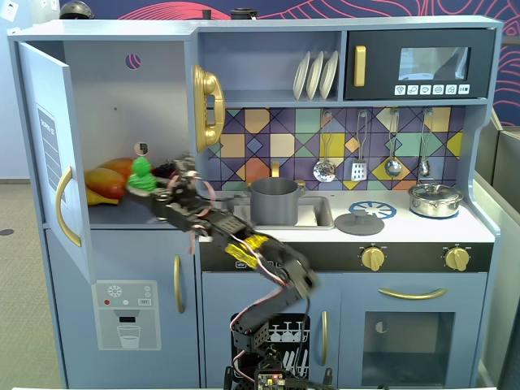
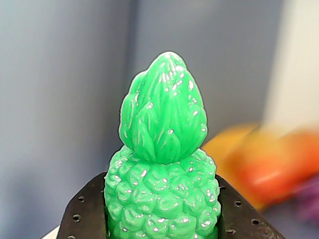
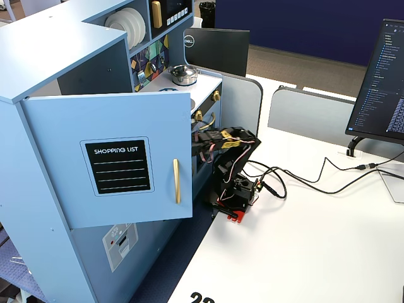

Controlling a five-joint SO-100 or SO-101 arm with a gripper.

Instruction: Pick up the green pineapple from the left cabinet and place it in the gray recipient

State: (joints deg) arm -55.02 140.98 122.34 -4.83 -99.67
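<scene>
The green pineapple point(image 2: 164, 164) stands straight up between the two black fingers point(image 2: 82, 216) of the gripper point(image 2: 164, 226) in the wrist view. One finger is on each side of its bumpy body, pressed close against it, so the gripper is closed on the fruit and holds it. The leafy top sticks up above the fingers.

In a fixed view from the front, the green pineapple point(image 1: 141, 175) is inside the left cabinet point(image 1: 97, 106), low down by the shelf, with the gripper point(image 1: 150, 188) at its bottom end. I cannot tell if the fruit touches the shelf. The arm point(image 1: 244, 248) reaches in from the right side of that view. Just behind the pineapple lie some yellow and orange toy fruits point(image 1: 110, 180).

The cabinet door point(image 1: 50, 162) hangs wide open. The gray recipient point(image 1: 274, 201) sits in the sink point(image 1: 318, 214), well apart from the pineapple, to its right in that view.

In the fixed view from the side, the open door point(image 3: 107, 158) hides the pineapple and the gripper
</scene>
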